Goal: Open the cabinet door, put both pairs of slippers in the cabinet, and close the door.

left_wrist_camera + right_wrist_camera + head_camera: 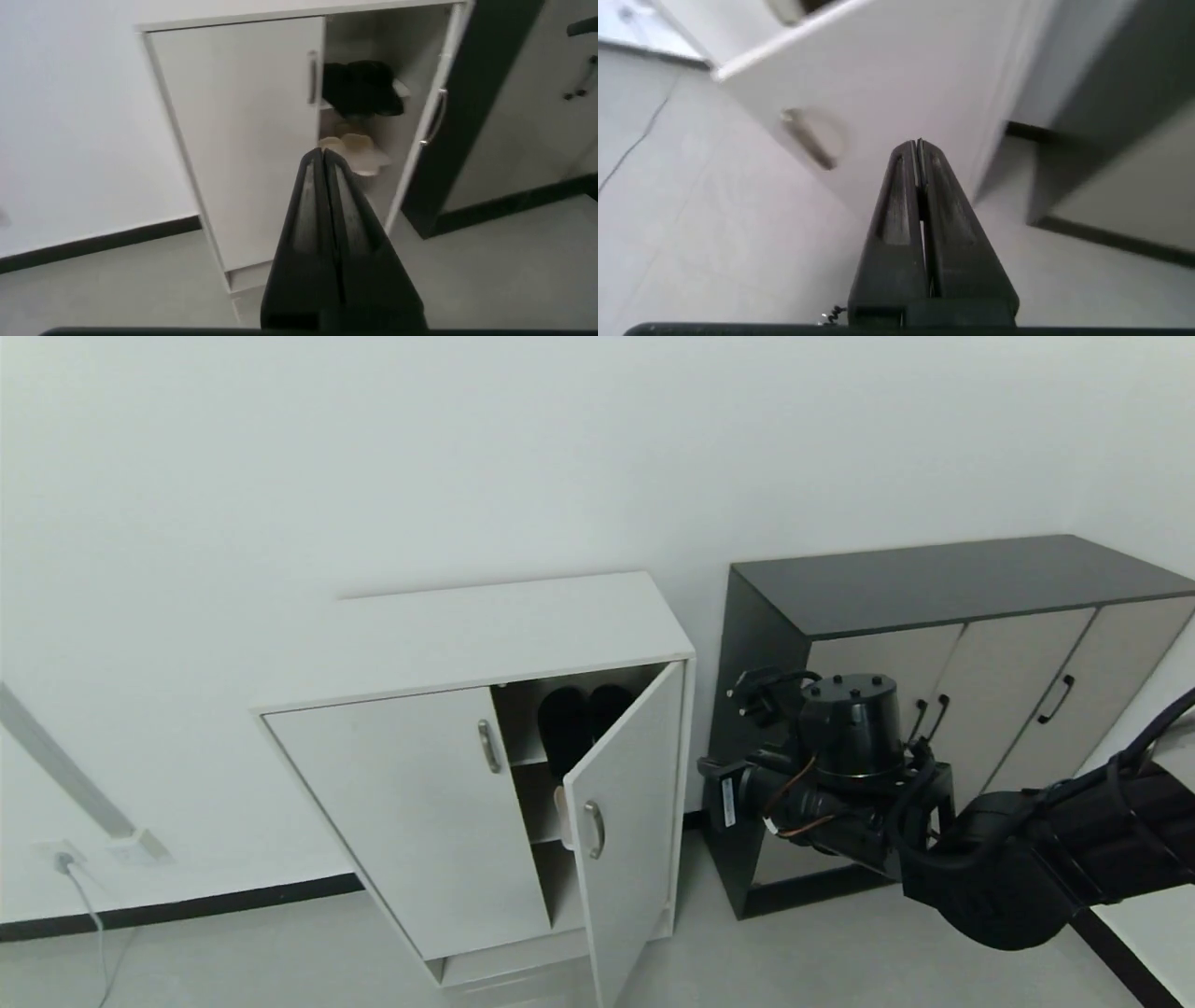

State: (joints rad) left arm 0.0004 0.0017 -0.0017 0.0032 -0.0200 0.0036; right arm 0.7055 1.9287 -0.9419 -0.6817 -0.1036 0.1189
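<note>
The white cabinet [485, 635] stands against the wall with its left door [411, 812] shut and its right door [630, 803] partly open. A black pair of slippers [574, 723] lies on the top shelf, and a beige pair [360, 154] lies on the shelf below. My right gripper [918, 146] is shut and empty, close to the outer face of the open door [906, 84], beside its handle [808, 138]. In the head view the right gripper [714, 773] hangs just right of that door. My left gripper [324, 155] is shut and empty, facing the cabinet opening from farther back.
A dark cabinet [934, 579] with grey doors stands right of the white one, close behind my right arm. A wall socket with a cable [63, 861] sits low on the left wall. Bare grey floor [822, 961] spreads in front of both cabinets.
</note>
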